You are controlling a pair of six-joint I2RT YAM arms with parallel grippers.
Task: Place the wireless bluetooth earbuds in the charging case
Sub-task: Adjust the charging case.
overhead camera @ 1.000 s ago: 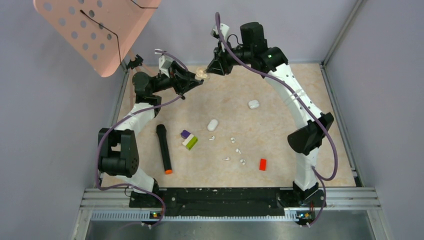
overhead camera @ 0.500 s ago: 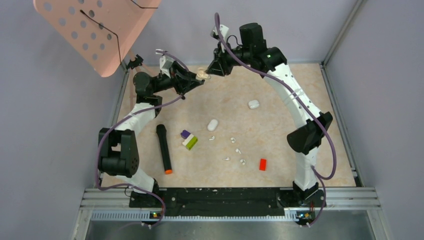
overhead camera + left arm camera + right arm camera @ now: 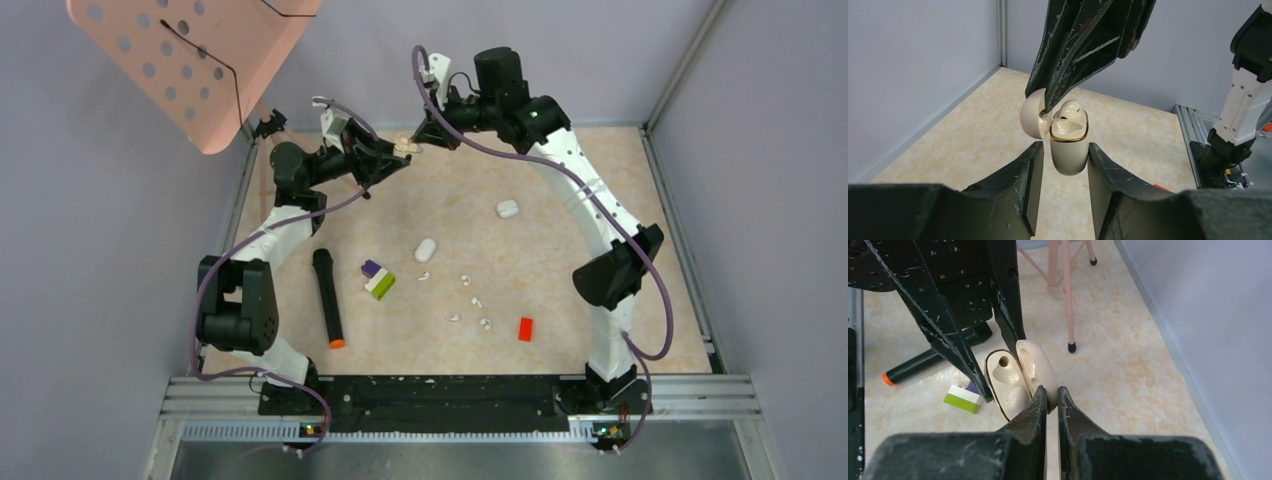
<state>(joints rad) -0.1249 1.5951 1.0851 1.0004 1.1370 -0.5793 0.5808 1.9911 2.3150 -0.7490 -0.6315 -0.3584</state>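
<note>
The left gripper (image 3: 1065, 146) has its jaws on either side of the charging case (image 3: 1069, 160), maybe touching it. The right gripper (image 3: 1052, 391) has its jaws pinched together at the case's open top.

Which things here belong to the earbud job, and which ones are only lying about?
Job: open charging case; loose earbuds; two white cases on the table.
Lying about: black microphone; red brick; purple, green and white bricks; pink perforated stand.

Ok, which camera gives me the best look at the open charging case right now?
Left wrist: the charging case stands upright and close, lid open, its inside visible. Right wrist shows it from above, partly behind the right tool. Top external shows only a tiny cream speck.
</note>
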